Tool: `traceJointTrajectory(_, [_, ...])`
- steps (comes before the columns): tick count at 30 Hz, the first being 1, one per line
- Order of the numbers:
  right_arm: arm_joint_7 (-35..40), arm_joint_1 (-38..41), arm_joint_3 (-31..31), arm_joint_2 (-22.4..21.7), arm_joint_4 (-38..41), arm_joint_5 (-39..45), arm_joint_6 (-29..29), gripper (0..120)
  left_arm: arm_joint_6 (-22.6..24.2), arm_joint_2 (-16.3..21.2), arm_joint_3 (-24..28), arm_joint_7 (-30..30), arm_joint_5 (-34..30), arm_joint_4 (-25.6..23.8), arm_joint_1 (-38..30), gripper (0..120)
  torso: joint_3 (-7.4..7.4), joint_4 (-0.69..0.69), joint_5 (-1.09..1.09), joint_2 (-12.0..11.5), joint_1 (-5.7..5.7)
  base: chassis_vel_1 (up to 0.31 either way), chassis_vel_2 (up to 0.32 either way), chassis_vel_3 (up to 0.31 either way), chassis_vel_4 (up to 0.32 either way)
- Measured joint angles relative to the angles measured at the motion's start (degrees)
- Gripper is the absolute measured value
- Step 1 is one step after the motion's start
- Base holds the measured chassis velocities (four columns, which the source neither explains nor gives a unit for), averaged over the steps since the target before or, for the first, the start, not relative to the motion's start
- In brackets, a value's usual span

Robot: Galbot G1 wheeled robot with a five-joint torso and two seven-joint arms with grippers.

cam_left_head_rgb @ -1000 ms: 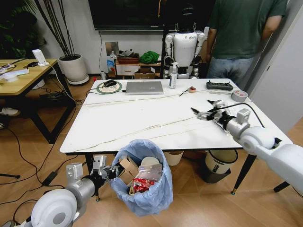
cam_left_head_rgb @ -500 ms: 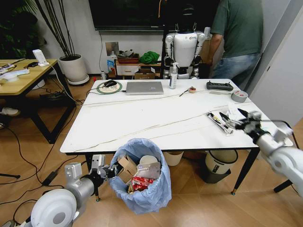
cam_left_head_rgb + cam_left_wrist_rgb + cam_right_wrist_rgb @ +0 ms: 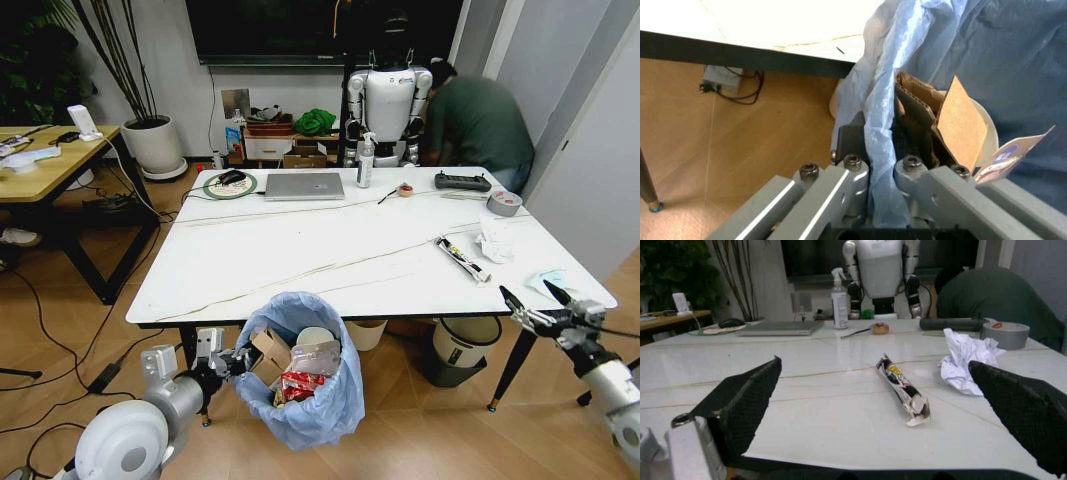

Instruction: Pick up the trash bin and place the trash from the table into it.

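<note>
The trash bin [image 3: 300,400], lined with a baggy light-blue bag, hangs just in front of the table [image 3: 300,250]. My left gripper [image 3: 226,362] is shut on its rim, and the fingers [image 3: 852,176] pinch the blue bag [image 3: 883,150]. A cardboard packet [image 3: 271,352], a paper cup [image 3: 317,340] and a red wrapper [image 3: 298,385] lie inside. On the table's right part lie a long wrapper [image 3: 461,258] [image 3: 902,390], a white crumpled tissue [image 3: 495,240] [image 3: 965,360] and a pale-blue tissue [image 3: 545,281]. My right gripper [image 3: 540,305] [image 3: 875,364] is open and empty, off the front right corner.
A laptop [image 3: 305,185], spray bottle [image 3: 366,160], controller [image 3: 463,182] and tape roll [image 3: 505,203] stand along the table's far side. A black-rimmed white bin [image 3: 465,345] and a cream bucket [image 3: 366,333] sit underneath. A wood desk [image 3: 50,160] is at the left.
My right gripper has pulled back from over the table to its front right corner, lower and empty. The wrapper and tissues stay on the table. The left arm and bin have not moved.
</note>
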Motion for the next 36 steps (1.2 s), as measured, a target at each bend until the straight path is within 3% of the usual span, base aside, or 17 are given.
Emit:
traceJointTrajectory(12, [-2.00, 2.17, 0.24, 2.84, -2.02, -0.44, 0.38, 100, -0.02, -1.12, 0.18, 0.07, 1.20, -0.76, 0.78, 0, 0.00, 0.02, -0.01, 0.00, 0.01, 0.000, 0.000, 0.000, 0.000])
traceJointTrajectory(36, [-2.13, 2.94, -0.79, 2.08, -3.14, -0.75, 0.76, 100, -0.03, -0.43, -0.04, 0.07, 1.19, -1.43, 1.06, 0, 0.01, 0.02, -0.01, 0.00, 0.01, -0.095, -0.091, 0.092, 0.098])
